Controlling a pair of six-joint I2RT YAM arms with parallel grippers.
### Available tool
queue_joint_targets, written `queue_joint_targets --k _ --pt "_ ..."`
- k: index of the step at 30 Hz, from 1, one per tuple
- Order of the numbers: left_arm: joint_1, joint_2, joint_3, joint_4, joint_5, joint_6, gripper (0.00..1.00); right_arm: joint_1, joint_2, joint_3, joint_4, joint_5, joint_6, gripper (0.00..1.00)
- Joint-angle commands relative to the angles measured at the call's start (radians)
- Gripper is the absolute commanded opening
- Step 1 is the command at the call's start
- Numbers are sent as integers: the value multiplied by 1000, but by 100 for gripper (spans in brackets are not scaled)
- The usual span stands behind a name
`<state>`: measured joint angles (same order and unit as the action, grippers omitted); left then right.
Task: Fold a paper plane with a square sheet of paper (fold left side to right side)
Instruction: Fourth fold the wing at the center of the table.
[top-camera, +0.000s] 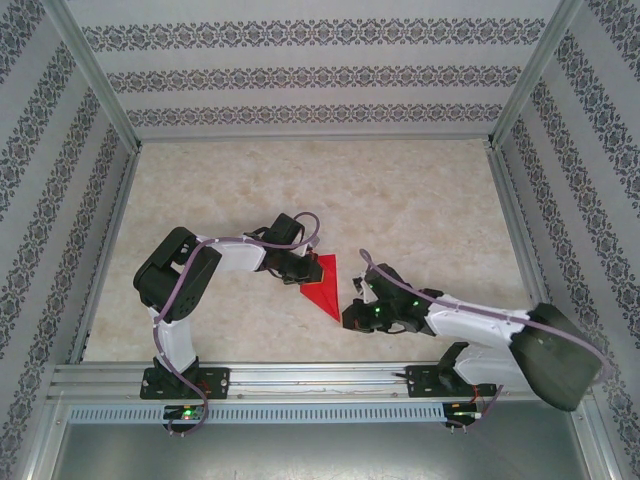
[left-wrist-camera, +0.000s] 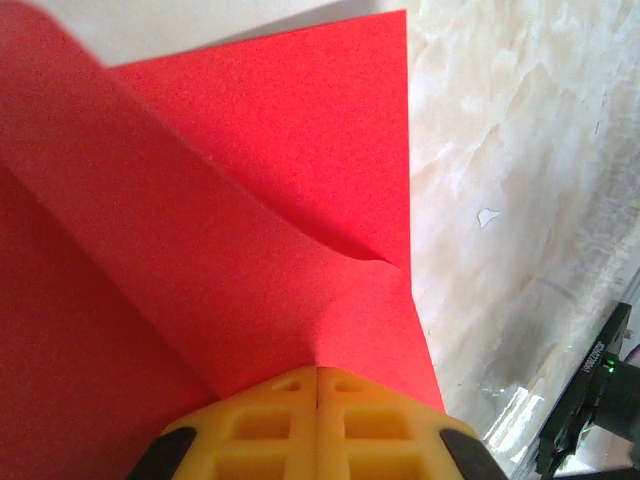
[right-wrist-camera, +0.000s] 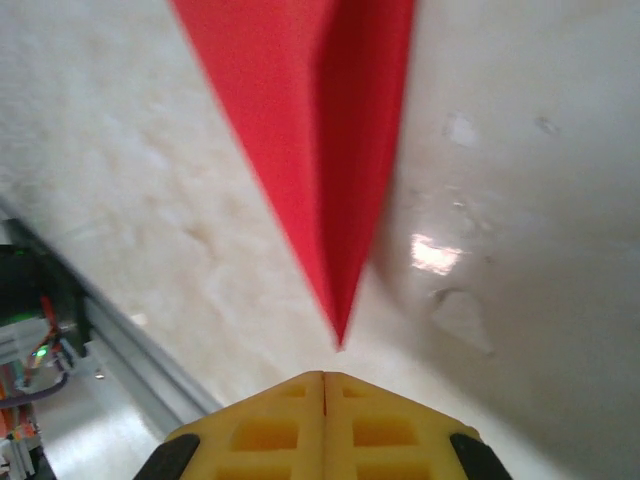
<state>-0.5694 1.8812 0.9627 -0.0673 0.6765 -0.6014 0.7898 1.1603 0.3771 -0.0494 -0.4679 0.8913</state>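
I operate inside a laboratory robot cell: aluminium frame posts (top-camera: 95, 75), patterned wall panels (top-camera: 310, 75), a marble-look table (top-camera: 420, 200), and the left arm (top-camera: 185, 300) and right arm (top-camera: 480, 325) bolted to a rail (top-camera: 320, 378).

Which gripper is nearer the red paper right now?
Left. The left gripper sits over the wide end of the red paper; the right gripper hangs just off its pointed tip, apart from it.

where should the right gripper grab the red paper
Likely the flap standing up along the crease of the red paper, just behind its sharp tip, coming from the tip end. The tip lies flat on the table; the left gripper sits at the wide end. The right gripper is shut, so open first.
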Motion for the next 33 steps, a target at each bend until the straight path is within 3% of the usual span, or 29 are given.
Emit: queue_joint_targets --k 1,6,14,23,33 --pt "5 30 -6 -81 -98 31 0 -8 -81 -4 -37 18 -13 1" --pt "5 29 -3 -80 -98 29 0 -43 -82 34 26 21 -31 1" --pt "3 29 -4 -80 -97 26 0 -22 148 175 105 41 -71 0" --pt "5 29 -3 -79 -94 26 0 -20 338 271 95 59 -91 0" --pt "5 29 -2 -78 -91 27 0 -24 388 278 28 103 -102 0"
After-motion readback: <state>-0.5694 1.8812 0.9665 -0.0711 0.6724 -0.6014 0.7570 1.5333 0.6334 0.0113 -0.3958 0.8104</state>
